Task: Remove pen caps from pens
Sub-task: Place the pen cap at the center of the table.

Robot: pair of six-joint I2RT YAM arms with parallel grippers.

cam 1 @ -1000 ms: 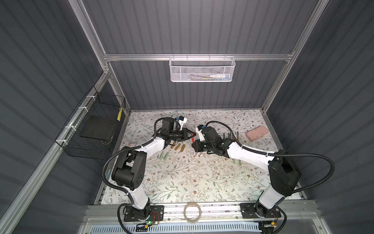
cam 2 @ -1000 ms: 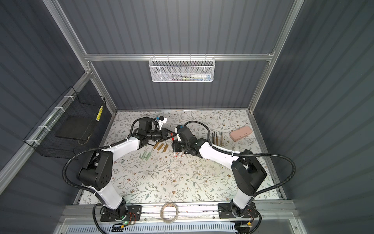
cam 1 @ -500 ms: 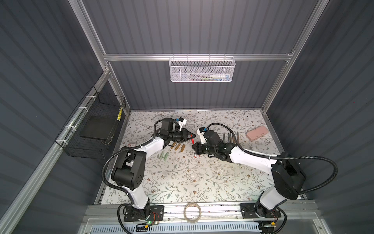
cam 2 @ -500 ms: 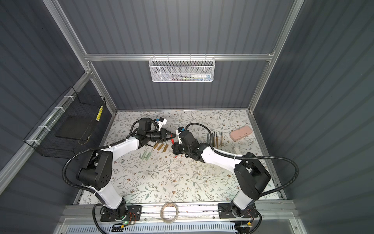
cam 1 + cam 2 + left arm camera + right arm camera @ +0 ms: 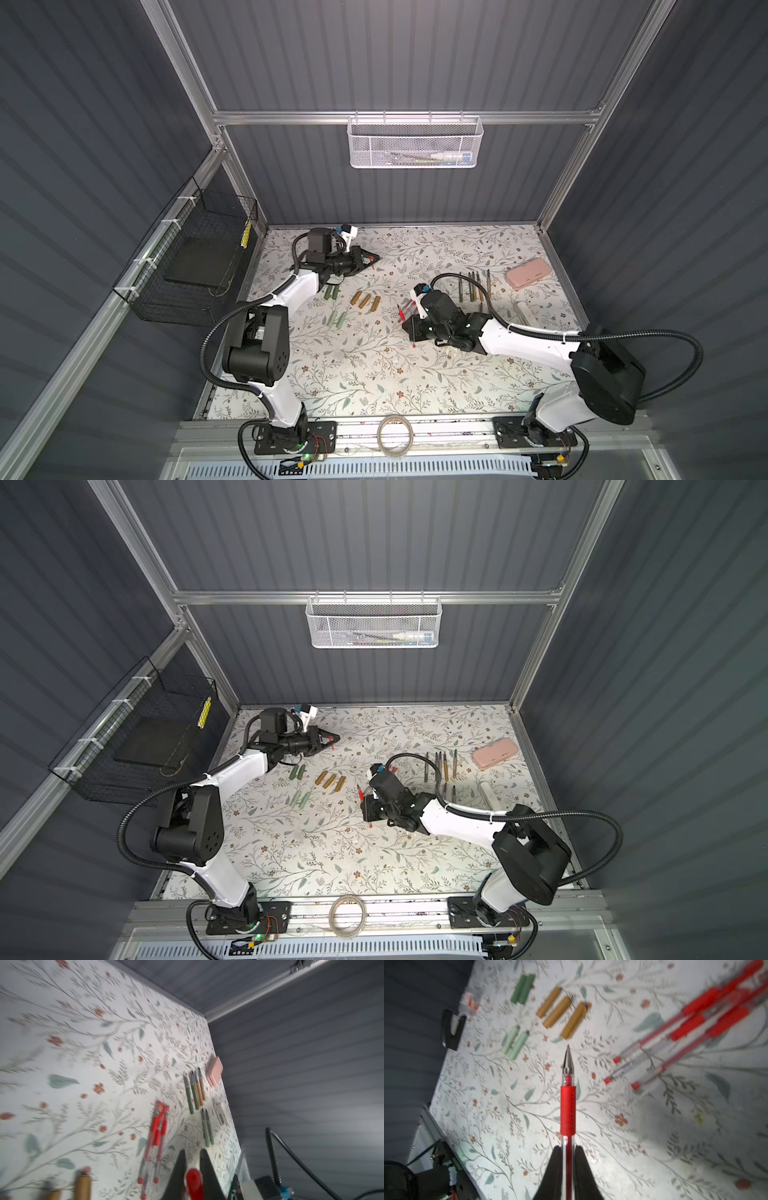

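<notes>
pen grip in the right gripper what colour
Red grip, clearest in the right wrist view.

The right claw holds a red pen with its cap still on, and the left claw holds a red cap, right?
Not quite: the red pen in the right gripper has its cap off; the right wrist view shows its bare metal tip. The left gripper does hold a red cap.

Left gripper (image 5: 337, 739), jaws closed on red cap (image 5: 331, 739); right gripper (image 5: 366, 810) held red pen (image 5: 359, 791); both well apart over desk (image 5: 316, 854).
</notes>
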